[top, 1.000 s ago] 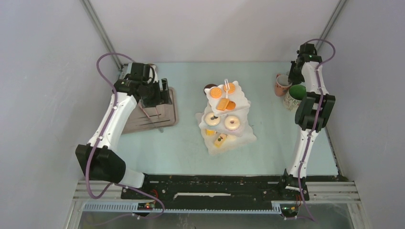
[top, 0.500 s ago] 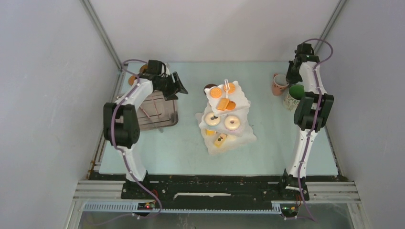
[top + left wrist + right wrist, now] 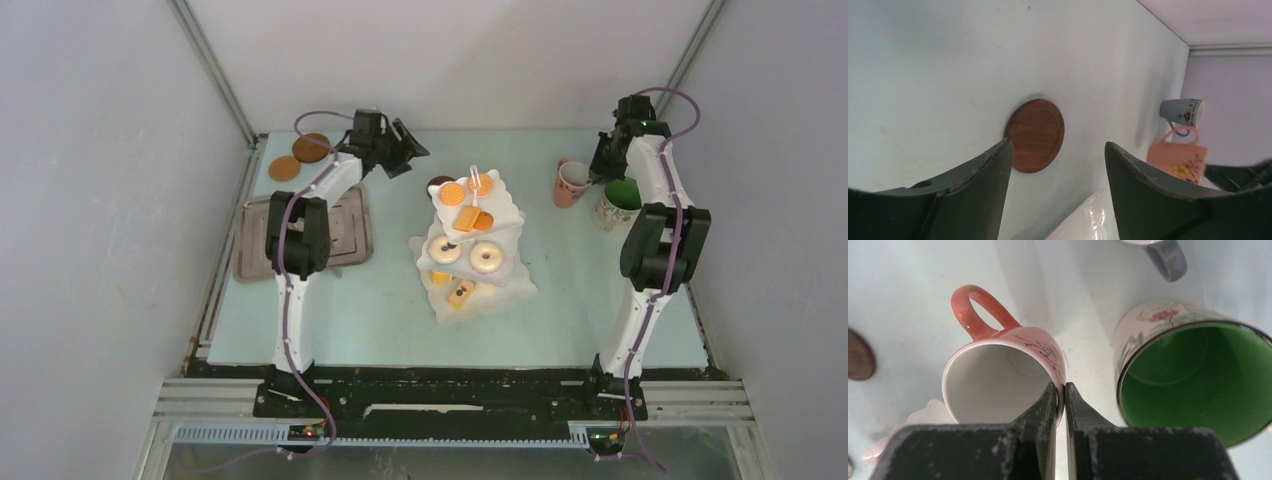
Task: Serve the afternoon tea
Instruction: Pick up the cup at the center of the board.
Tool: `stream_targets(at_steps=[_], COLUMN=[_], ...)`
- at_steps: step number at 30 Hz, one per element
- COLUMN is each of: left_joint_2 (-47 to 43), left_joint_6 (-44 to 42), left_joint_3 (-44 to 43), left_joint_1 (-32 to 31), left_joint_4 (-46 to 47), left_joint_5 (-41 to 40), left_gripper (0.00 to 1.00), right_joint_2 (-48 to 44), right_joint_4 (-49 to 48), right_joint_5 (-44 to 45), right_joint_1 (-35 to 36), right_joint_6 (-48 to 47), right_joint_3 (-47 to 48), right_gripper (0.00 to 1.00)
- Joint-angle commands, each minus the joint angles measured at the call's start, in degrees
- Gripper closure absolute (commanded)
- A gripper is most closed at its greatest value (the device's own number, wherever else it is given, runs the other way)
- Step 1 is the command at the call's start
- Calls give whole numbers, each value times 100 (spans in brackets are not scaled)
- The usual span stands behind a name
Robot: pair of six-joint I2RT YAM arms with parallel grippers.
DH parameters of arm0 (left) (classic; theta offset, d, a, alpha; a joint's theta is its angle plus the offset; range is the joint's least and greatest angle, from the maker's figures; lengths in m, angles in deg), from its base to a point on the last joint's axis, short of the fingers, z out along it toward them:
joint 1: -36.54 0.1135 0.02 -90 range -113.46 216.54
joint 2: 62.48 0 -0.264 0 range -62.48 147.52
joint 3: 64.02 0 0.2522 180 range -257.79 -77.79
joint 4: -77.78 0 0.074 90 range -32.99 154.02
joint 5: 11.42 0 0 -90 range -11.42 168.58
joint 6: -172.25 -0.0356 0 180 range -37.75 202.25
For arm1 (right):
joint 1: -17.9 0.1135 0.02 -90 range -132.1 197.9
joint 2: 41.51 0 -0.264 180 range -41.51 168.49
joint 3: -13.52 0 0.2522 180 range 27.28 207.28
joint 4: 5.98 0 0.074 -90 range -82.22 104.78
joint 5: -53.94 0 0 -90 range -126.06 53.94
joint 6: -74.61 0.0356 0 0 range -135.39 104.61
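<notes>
The white three-tier stand [image 3: 470, 240] holds orange biscuits, donuts and yellow cakes at mid table. My right gripper [image 3: 1060, 386] is shut on the rim of the pink mug [image 3: 1035, 342], one finger inside and one outside. The mug [image 3: 572, 183] leans over at the back right. The green-inside mug [image 3: 1198, 380] stands just right of it. The small grey mug [image 3: 1163, 257] shows behind them. My left gripper [image 3: 1058, 145] hangs open and empty at the table's back, near a brown coaster [image 3: 1035, 135] behind the stand.
Two more brown coasters [image 3: 312, 147] lie in the back left corner. The grey metal tray [image 3: 350, 230] sits at the left under my left arm. The walls stand close on both sides and behind.
My left arm swung from over the tray to the back centre, its jaws a little narrower. My right gripper closed on the pink mug's rim and drew the mug leftward, tilting it.
</notes>
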Motion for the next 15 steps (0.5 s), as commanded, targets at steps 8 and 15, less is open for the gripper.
stream_targets(at_steps=[8, 15], left_joint_2=[525, 913], left_joint_6=[1276, 1843], left_joint_3=[-68, -290], left_joint_1=[-382, -398], left_joint_4=[358, 675], left_joint_5=[-1176, -1115], left_gripper=[26, 24], right_joint_2=[-1438, -1635], right_joint_4=[-647, -741], right_joint_5=[-756, -962], right_joint_1=[-46, -54], right_joint_6=[369, 382], right_joint_3=[-233, -445], right_gripper=[100, 100])
